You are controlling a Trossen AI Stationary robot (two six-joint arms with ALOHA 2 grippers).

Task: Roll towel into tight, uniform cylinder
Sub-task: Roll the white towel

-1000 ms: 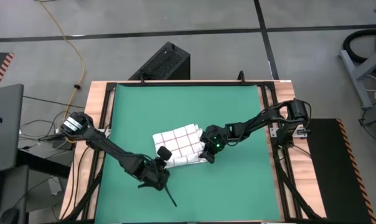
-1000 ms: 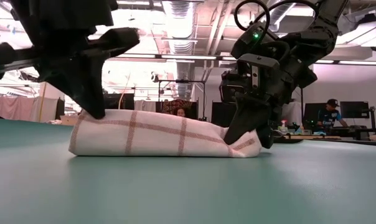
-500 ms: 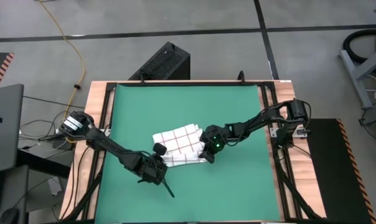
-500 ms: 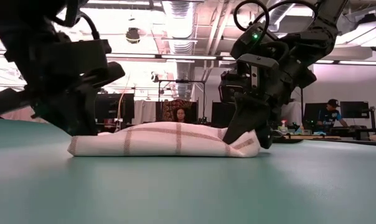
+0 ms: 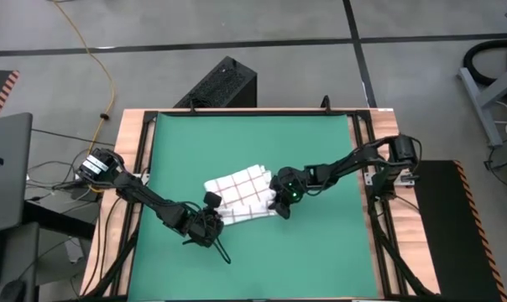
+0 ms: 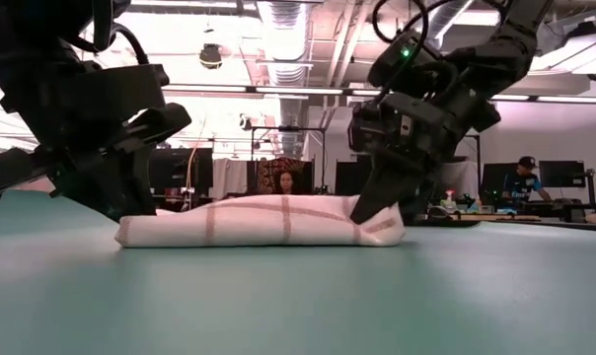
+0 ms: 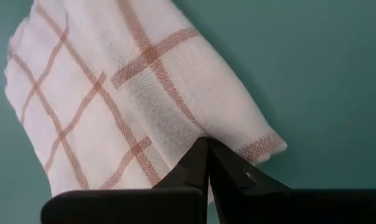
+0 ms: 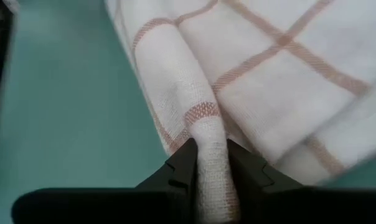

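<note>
Bare green mat (image 5: 321, 151) lies open all round the towel (image 5: 241, 195), except where the left gripper (image 5: 213, 225) and right gripper (image 5: 279, 204) crowd its two near corners.

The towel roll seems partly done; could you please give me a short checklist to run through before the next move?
1. Right gripper pinching a fold of the towel: ok.
2. Left gripper gripping cloth: not ok, shut at the towel's edge with nothing between its fingers.
3. Towel fully on the green mat: ok.
4. Tight, uniform cylinder: not ok, a flattened, loose bundle.
5. Roll's ends even: cannot tell.
</note>
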